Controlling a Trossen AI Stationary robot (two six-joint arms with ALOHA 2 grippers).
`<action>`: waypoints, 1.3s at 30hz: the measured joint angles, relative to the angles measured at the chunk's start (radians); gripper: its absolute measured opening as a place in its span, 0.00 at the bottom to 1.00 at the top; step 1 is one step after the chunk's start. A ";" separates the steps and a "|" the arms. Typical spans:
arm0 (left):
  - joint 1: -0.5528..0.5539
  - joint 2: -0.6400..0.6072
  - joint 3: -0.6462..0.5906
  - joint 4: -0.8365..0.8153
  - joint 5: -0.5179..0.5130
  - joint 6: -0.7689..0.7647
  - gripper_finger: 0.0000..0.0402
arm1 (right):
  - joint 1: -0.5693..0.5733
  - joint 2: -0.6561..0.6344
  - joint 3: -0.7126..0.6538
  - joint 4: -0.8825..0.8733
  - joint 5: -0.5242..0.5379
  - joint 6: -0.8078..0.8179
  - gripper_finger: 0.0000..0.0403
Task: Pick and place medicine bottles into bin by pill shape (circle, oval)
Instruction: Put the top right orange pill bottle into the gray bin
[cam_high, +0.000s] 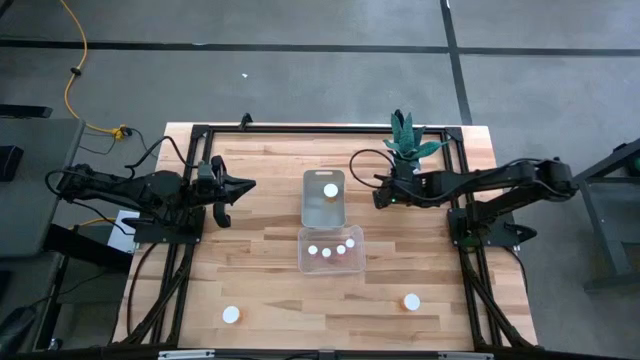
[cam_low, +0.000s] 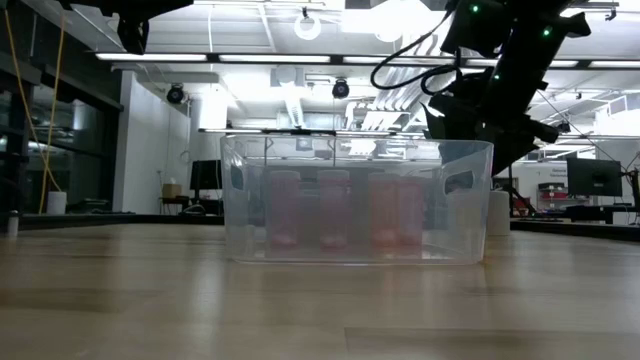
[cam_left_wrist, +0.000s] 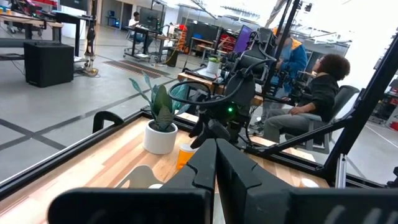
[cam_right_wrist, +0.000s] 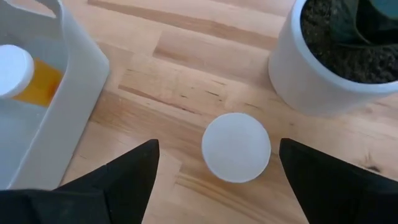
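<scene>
A medicine bottle stands upright on the table beside the white plant pot (cam_right_wrist: 323, 74), its white cap (cam_right_wrist: 236, 147) facing up. My right gripper (cam_right_wrist: 219, 143) hangs open above it, slanting down, one finger on each side of the cap and clear of it. The left wrist view shows this bottle's orange body (cam_left_wrist: 185, 154) under that gripper. The far grey bin (cam_high: 323, 212) holds one bottle (cam_high: 330, 190); the near clear bin (cam_high: 331, 264) holds several. Two more bottles (cam_high: 232, 315) (cam_high: 411, 301) stand near the front edge. My left gripper (cam_high: 245, 186) waits shut at the left, held level above the table.
The potted plant (cam_high: 404, 140) stands close behind the right gripper, near the table's far right. A black frame (cam_high: 300, 129) runs along the table's far edge and sides. Bare wood lies between the bins and the left arm. People sit in the room beyond the table (cam_left_wrist: 311, 99).
</scene>
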 joint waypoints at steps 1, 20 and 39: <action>0.000 0.000 0.000 0.000 0.000 0.000 0.00 | -0.003 0.005 0.000 -0.006 0.000 0.005 0.81; 0.000 0.000 0.000 0.010 0.001 0.000 0.00 | -0.020 0.129 -0.001 0.018 -0.011 0.134 0.76; 0.000 0.000 0.000 0.008 0.001 0.001 0.00 | -0.017 0.106 -0.001 0.011 0.002 0.125 0.49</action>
